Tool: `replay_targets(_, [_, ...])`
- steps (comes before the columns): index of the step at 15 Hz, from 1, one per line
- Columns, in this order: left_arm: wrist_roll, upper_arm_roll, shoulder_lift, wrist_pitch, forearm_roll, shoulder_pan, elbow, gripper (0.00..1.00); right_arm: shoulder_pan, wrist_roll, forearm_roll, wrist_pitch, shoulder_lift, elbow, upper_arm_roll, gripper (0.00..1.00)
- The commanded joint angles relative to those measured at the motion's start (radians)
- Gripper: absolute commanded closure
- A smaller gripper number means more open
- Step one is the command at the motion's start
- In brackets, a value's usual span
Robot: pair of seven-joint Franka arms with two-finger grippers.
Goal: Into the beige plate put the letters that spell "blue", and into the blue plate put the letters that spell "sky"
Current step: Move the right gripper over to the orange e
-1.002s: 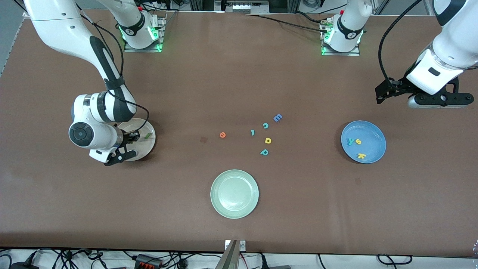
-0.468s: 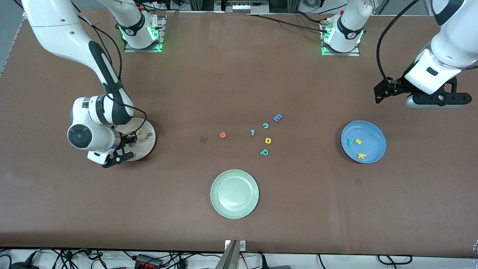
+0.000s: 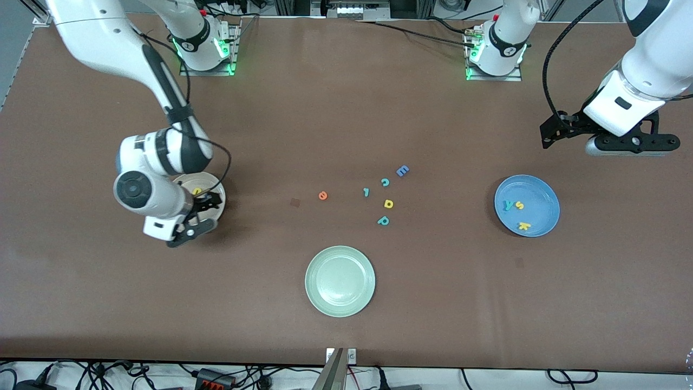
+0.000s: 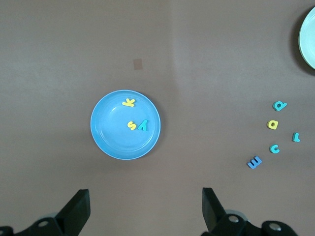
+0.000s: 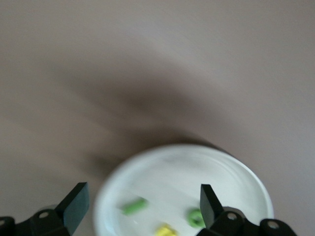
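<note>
R gripper (image 3: 208, 208) is seen over the beige plate (image 3: 213, 187) at the R arm's end of the table, fingers spread wide, nothing held. In the R wrist view the open fingers (image 5: 74, 204) frame the plate rim; three letters lie in the plate: a thin green bar l (image 5: 134, 206), a dark green b (image 5: 196, 217) and a yellow u (image 5: 166, 230). In the front view only the u is partly seen beside the wrist; part of the plate is covered by the arm.

L gripper (image 3: 563, 130) is held up above bare table near the L arm's end, waiting, fingers (image 4: 210, 206) wide apart and empty. The blue plate (image 3: 536, 187) sits nearer the front cam than that gripper; in it lie a teal y (image 3: 508, 205), a yellow s (image 3: 519, 205) and a yellow k (image 3: 523, 226), y and s just beside each other.

Mid-table, loose letters are scattered: an orange e (image 3: 323, 195) apart toward the R arm's end, then a teal l-like piece (image 3: 366, 192), a teal c (image 3: 385, 182), a blue m (image 3: 402, 171), a yellow a/d shape (image 3: 388, 203) and a teal p shape (image 3: 383, 220). A pale green plate (image 3: 314, 298) is set nearest the front cam, nothing in it.
</note>
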Motion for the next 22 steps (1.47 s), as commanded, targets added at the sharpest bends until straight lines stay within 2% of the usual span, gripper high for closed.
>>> replay_targets(1, [-0.007, -0.006, 0.014, -0.01, -0.003, 0.003, 0.023, 0.0, 0.108, 0.06, 0.003, -0.002, -0.003, 0.047, -0.005, 0.0])
replay_targets(7, [-0.009, -0.007, 0.014, -0.012, -0.006, -0.001, 0.034, 0.0, 0.315, 0.087, -0.006, -0.001, 0.147, 0.228, -0.006, 0.0])
replay_targets(13, [-0.009, -0.009, 0.019, -0.012, -0.01, -0.003, 0.034, 0.0, 0.432, 0.138, 0.0, 0.034, 0.209, 0.251, -0.006, 0.02])
replay_targets(14, [-0.009, -0.013, 0.017, -0.012, -0.009, -0.003, 0.034, 0.0, 0.444, 0.166, -0.002, 0.034, 0.215, 0.251, -0.006, 0.05])
replay_targets(19, [-0.009, -0.036, 0.017, -0.013, -0.007, -0.001, 0.034, 0.0, 0.447, 0.297, 0.035, 0.034, 0.227, 0.251, -0.005, 0.43])
replay_targets(22, [-0.009, -0.036, 0.017, -0.013, -0.007, 0.0, 0.034, 0.0, 0.447, 0.301, 0.086, 0.051, 0.247, 0.251, -0.005, 0.47])
